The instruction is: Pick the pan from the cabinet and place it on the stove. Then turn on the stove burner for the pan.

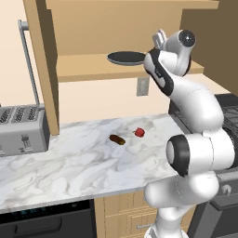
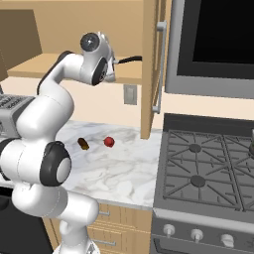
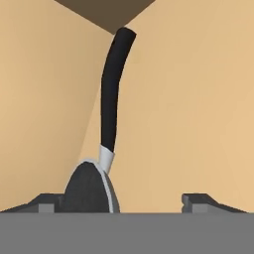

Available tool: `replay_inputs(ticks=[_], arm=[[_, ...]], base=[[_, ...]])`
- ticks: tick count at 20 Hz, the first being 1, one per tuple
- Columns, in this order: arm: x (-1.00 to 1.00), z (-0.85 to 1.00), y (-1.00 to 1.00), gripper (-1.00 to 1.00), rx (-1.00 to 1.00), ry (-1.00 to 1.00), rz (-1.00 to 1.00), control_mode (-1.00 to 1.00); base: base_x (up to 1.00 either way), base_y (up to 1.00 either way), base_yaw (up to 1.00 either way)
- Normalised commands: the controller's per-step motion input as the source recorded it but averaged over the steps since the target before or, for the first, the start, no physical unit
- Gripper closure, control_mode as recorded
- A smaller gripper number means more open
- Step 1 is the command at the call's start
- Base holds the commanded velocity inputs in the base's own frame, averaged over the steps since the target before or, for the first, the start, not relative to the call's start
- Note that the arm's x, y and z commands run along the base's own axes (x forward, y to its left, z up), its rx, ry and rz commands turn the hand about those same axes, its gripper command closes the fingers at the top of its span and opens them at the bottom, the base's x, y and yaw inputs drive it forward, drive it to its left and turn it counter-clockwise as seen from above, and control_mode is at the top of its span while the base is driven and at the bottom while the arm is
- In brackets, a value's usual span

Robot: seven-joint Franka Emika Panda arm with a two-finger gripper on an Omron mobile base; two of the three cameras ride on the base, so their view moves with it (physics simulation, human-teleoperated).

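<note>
Kitchen w/ marble table [image 1: 69, 162]: we read no labels. Pan [image 1: 126, 57] sits flat on cabinet [image 1: 93, 69] shelf, handle [image 2: 128, 60] pointing toward stove [image 2: 208, 168] side. Our fingers [image 3: 129, 203] spread apart, released, at pan's rim.

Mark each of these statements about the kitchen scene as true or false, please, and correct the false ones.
1. The pan lies on the cabinet shelf. True.
2. The gripper has its jaws shut on the pan handle. False: the jaws stand open, with the pan's rim between them.
3. A red apple lies on the marble counter. True.
4. The pan already sits on the stove. False: the grates are bare.
5. A toaster stands on the counter. True.
</note>
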Motion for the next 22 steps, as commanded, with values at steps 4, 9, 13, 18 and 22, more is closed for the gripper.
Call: replay_inputs(ticks=[4,9,13,18,22], arm=[[0.39,-0.01,-0.41,-1.0,0.0,0.01,0.0,-1.0],[0.34,0.0,-0.38,-1.0,0.0,0.0,0.0,-1.0],[0.34,-0.05,-0.32,-1.0,0.0,0.0,0.0,-1.0],[0.33,-0.04,-0.27,-1.0,0.0,0.0,0.0,-1.0],[0.3,-0.03,-0.2,-1.0,0.01,-0.01,0.01,-1.0]], base=[[0.0,0.0,0.0],[0.0,0.0,0.0],[0.0,0.0,0.0],[0.0,0.0,0.0],[0.0,0.0,0.0]])
